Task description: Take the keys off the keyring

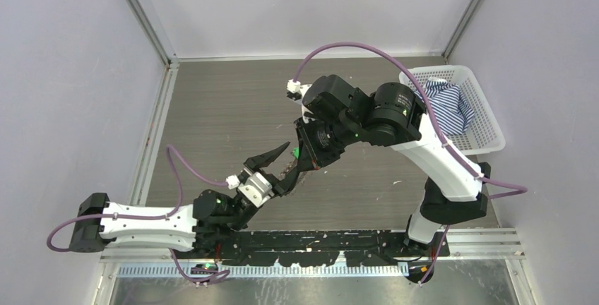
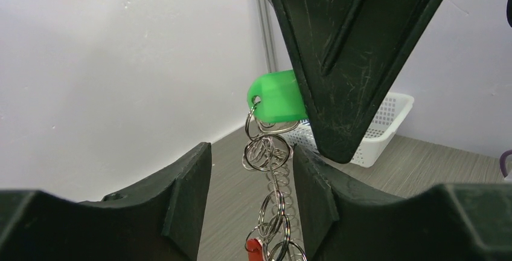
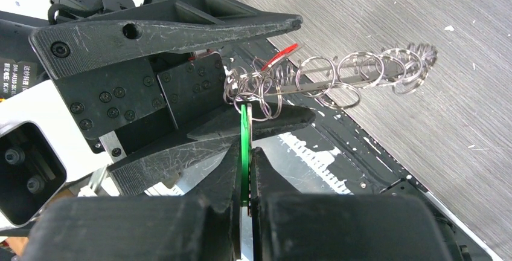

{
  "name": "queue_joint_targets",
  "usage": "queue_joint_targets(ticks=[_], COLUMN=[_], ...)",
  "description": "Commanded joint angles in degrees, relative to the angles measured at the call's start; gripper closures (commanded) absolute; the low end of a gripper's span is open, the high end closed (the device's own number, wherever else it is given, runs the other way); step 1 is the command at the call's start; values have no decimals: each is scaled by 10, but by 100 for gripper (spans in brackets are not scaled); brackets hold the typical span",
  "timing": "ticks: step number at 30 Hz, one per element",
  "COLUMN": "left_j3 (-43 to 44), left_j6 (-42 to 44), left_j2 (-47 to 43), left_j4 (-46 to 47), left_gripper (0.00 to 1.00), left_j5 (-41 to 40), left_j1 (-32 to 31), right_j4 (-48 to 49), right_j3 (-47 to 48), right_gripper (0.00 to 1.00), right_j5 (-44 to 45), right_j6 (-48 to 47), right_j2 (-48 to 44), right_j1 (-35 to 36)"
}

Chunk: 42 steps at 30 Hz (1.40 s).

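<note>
Right gripper [image 3: 246,150]: jaws closed flat on the green-headed key [image 3: 244,127], pinching the plastic head edge-on so that only a thin green strip shows between the fingers in the right wrist view. In the left wrist view the head [image 2: 276,96] juts out from behind one dark right finger [image 2: 344,61], its hole threaded by a wire loop. Keyring [image 3: 338,77]: a string of overlapping silvery wire rings and coils, hanging from the green head and trailing away from it, clear of the bench. A straight flat metal strip runs along the string; whether it is a key blade cannot be told. Small red tag [image 3: 282,54] attached among the rings nearest the left arm. Left gripper [image 2: 250,158]: jaws spread wide, one finger either side of the ring string; the upper finger stands well apart from it, the lower finger lies just beside the bunch nearest the green head, contact not discernible. Both grippers meet above the bench [image 1: 233,107], about midway between its left and right edges and nearer the near edge. White plastic basket [image 1: 487,130] at the far right corner, holding a blue-and-white striped cloth [image 1: 449,106].
</note>
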Motion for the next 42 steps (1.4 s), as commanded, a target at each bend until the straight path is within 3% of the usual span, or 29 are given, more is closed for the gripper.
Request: queue_joint_targets(ticks=[1, 12, 29, 34, 42], left_j3=[31, 57, 109, 114, 83], left_j6=[-14, -38, -99, -96, -45], left_j2=[7, 2, -8, 3, 18], left_j4=[9, -30, -144, -143, -53], left_gripper=[46, 39, 36, 36, 37], left_j5=[-10, -64, -98, -111, -91], left_j1=[0, -7, -8, -8, -9], right_j4=[-26, 1, 5, 0, 4], right_j3=[13, 4, 16, 21, 28], right_gripper=[99, 99, 99, 99, 99], right_j5=[-4, 32, 31, 19, 3], right_j6=[18, 43, 50, 51, 58], right_j2=[-26, -31, -20, -16, -14], right_j1=[2, -4, -25, -25, -25])
